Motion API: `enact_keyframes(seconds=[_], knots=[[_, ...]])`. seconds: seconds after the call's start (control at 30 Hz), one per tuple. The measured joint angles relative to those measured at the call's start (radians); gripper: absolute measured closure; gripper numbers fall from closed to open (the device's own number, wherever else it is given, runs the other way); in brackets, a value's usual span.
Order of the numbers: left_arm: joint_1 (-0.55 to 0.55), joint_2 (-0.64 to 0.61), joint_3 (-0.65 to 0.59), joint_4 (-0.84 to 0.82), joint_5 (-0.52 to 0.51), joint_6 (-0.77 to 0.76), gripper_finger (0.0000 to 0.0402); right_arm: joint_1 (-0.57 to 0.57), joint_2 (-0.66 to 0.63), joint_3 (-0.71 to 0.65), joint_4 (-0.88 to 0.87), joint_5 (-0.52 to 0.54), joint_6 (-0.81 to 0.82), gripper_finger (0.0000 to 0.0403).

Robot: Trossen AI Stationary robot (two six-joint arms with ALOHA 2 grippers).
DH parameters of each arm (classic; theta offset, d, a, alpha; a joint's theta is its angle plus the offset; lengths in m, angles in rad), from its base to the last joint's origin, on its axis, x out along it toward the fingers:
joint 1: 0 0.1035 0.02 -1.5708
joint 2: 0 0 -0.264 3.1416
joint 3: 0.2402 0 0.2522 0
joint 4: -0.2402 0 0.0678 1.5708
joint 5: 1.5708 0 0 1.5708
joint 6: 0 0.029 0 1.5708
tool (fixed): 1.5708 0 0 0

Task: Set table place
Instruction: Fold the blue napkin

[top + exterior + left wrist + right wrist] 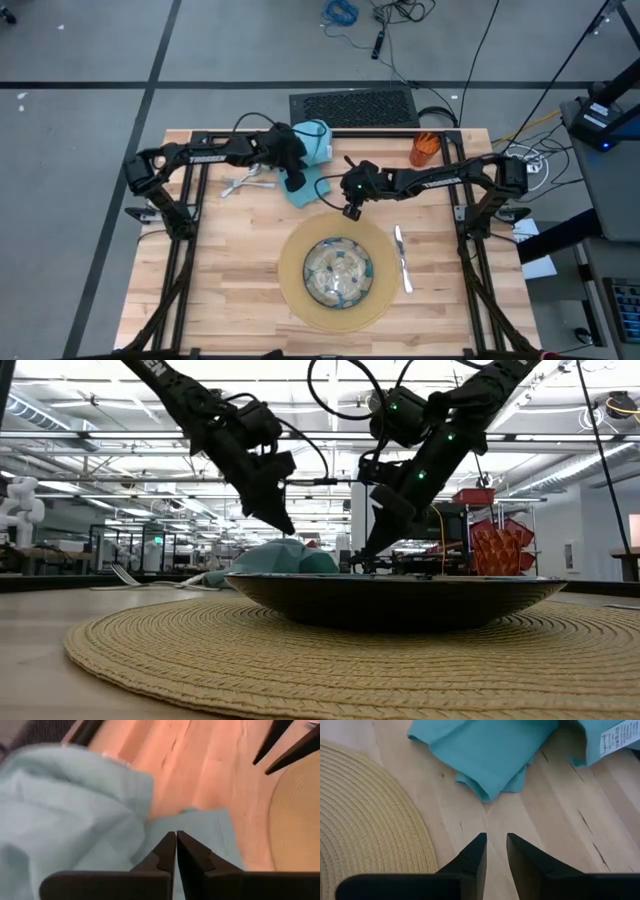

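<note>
My left hand (296, 182) has its fingers pressed together with nothing between them, and I hold it right over the teal napkin (312, 160), which lies crumpled at about eleven o'clock from the mat (290, 262). My right hand (351, 211) sits at roughly twelve o'clock from the mat, just off its rim, fingers a little apart over bare wood and gripping nothing; the napkin's nearest corner lies just ahead of it.

Going outward, I judge the job about half done. The round tan mat is down at the near middle of the table (220, 280), and the patterned glass bowl (338, 272) rests in its centre. The knife (402, 259) already lies at three o'clock, just beside the mat.

What I still have to do: the napkin is bunched, not laid out by the mat. Silver cutlery (243, 184), which I take for the fork and spoon, lies loose well off at ten o'clock, near the left arm. The orange cup (424, 149) stands far back at one o'clock, away from the setting.
</note>
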Motion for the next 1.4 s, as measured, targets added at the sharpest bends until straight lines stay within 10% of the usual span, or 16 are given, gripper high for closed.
enact_keyframes(seconds=[0.57,1.13,1.4], knots=[[0.055,-0.186,-0.002,-0.321,-0.152,-0.016,0.0153,0.000,0.000,0.000,-0.001,-0.002,-0.011,0.0337],[0.181,0.121,-0.047,-0.054,0.132,-0.040,0.0166,0.009,0.001,0.000,-0.001,-0.026,-0.030,0.0337],[0.148,0.053,-0.046,-0.021,0.258,-0.012,0.0385,0.009,0.001,-0.001,-0.001,-0.025,-0.031,0.0337]])
